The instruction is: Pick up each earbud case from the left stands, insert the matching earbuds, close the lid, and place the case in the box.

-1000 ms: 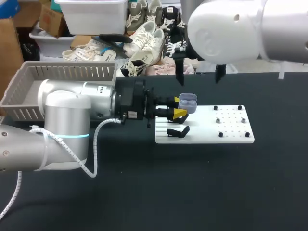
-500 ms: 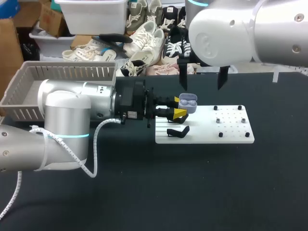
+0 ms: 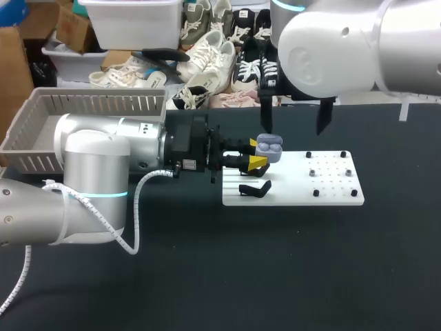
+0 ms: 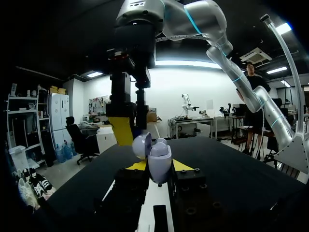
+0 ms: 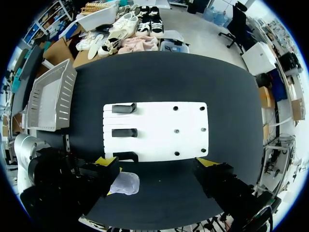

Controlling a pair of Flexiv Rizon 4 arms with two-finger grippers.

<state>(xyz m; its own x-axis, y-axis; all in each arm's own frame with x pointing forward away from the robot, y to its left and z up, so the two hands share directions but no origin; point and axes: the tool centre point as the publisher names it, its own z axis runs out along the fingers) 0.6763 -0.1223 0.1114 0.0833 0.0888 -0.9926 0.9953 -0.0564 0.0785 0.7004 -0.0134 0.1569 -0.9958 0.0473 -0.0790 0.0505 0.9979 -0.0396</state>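
Working from the near side outward, I am seeing the left gripper (image 3: 256, 153) clamping the earbud case (image 3: 269, 147) from two sides, at the left edge of the white board (image 3: 331, 200), with the lid standing open. The case is sitting close to the nearest black stand (image 3: 253, 188). The right gripper (image 3: 295, 129) is hovering just above the case, its fingers wide apart and nothing between them. The grey basket (image 3: 89, 103) is lying at the table's far left corner, well apart from the case.

Risk: one finger of the right gripper is hanging just beside the open lid. In my judgement, a descent without a sideways offset is likely to strike the lid, shutting it early or twisting the case in the left gripper's hold. The case is looking smooth and rounded, so slip under side load is probable.

Count: one case; three stands, per the right wrist view; six small dark studs (image 3: 313, 172) on the board's right half; one basket. None of the studs are earbuds; the two earbuds are in the open case.
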